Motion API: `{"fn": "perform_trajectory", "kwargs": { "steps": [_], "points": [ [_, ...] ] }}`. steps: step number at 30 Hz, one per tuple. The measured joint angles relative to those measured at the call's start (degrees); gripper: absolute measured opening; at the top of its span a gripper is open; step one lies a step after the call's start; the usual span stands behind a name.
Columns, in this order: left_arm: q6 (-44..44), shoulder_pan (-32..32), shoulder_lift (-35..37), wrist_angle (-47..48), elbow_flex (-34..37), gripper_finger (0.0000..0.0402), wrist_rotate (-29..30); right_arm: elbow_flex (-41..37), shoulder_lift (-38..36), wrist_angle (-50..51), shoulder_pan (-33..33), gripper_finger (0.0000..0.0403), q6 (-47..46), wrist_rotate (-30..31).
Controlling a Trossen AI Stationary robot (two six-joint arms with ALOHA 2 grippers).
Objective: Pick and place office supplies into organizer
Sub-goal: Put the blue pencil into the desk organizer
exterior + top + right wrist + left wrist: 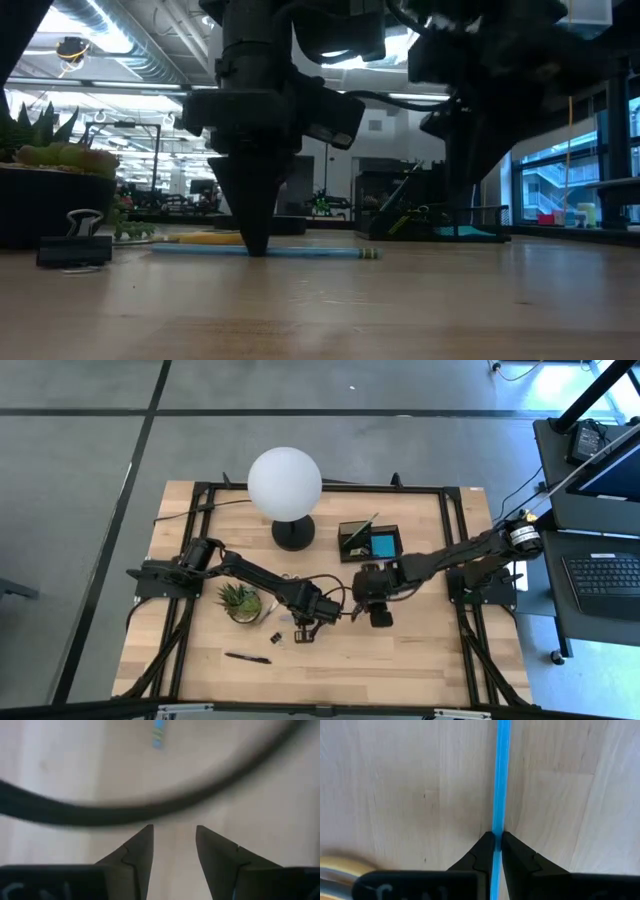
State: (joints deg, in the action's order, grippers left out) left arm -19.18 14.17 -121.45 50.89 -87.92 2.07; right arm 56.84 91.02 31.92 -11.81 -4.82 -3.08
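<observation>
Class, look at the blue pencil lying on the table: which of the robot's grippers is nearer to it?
The left. The left gripper is shut on the blue pencil, fingertips down at the table. The right gripper hangs open beside it, holding nothing, with only the pencil's end in its view.

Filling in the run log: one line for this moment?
left gripper: jaws shut on blue pencil, at table | right gripper: open, empty | organizer: sticky pad inside

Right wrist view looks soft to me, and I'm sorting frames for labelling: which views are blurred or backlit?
Right wrist view: a dark cable smears across, out of focus. Low view: arms silhouetted against bright room lights. Left wrist view: the blue pencil is crisp.
</observation>
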Motion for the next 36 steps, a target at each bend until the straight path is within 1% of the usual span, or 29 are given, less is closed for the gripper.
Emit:
{"fn": "perform_trajectory", "kwargs": {
  "steps": [2,4,9,13,15,20,26,30,36],
  "points": [
    [0.42,0.0,0.0,0.01,0.0,0.0026,0.0,0.0,0.0,-2.45,-2.49,0.0149,-2.49,1.49],
    [0.48,0.0,0.01,0.0,0.0,0.0026,0.01,0.0,0.0,-5.33,-5.15,0.0149,-2.92,3.54],
    [0.31,0.08,0.04,-0.18,0.0,0.0026,0.22,-0.13,0.02,-11.99,-10.69,0.0149,0.88,10.21],
    [-1.97,0.38,0.09,-0.88,0.0,0.0027,0.27,-0.84,0.02,-15.42,-12.74,0.0149,3.05,11.11],
    [-2.51,0.65,0.08,-1.7,0.0,0.0027,0.02,-3.86,0.02,-21.82,-13.24,0.0149,3.15,11.2],
    [-1.88,1.22,0.07,-4.21,0.02,0.0027,-0.02,-14.95,0.02,-40.59,-13.47,0.0149,3.43,11.29],
    [-0.61,1.53,0.07,-6.83,0.02,0.0027,0.09,-25.28,0.02,-59.37,-13.43,0.0149,1.91,16.36],
    [-0.61,1.53,0.07,-7.51,0.02,0.0027,0.1,-28.53,-0.03,-65.5,-13.45,0.0149,1.38,17.03],
    [-0.6,1.53,0.07,-7.54,0.02,0.0027,0.12,-31.07,-0.04,-65.35,-13.43,0.0149,-4.14,17.06]
  ]
}}
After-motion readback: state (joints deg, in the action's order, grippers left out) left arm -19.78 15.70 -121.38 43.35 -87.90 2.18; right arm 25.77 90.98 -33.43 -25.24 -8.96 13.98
